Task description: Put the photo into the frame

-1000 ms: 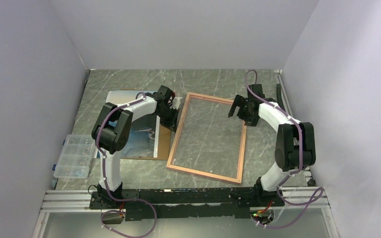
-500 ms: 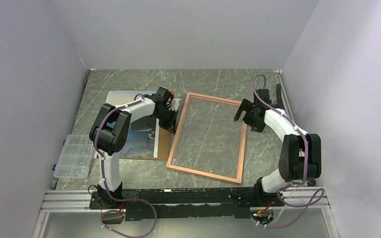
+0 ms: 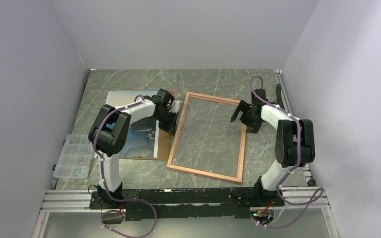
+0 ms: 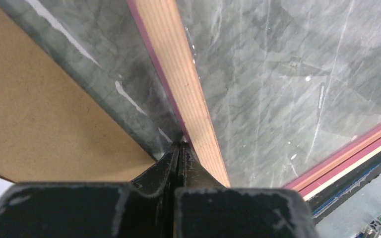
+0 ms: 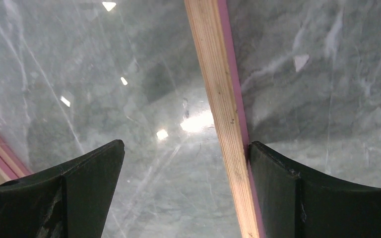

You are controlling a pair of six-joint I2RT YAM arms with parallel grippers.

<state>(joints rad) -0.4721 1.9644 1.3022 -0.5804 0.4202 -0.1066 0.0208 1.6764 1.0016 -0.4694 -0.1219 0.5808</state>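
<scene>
Soft, even overhead light fills my top view, which is sharp throughout, with faint shadows under my arms. In my right wrist view, white glare spots dot the glass of the frame (image 5: 217, 89) at centre and top. My fingers (image 5: 64, 198) blur darkly along the bottom of both wrist views.

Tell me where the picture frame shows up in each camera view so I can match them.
Top external: frame lying flat, centre of picture.
Left wrist: frame edge slants from top centre to bottom.
Right wrist: frame edge runs downward, right of centre.
Shared landmark: grey marble table showing inside the frame.
</scene>
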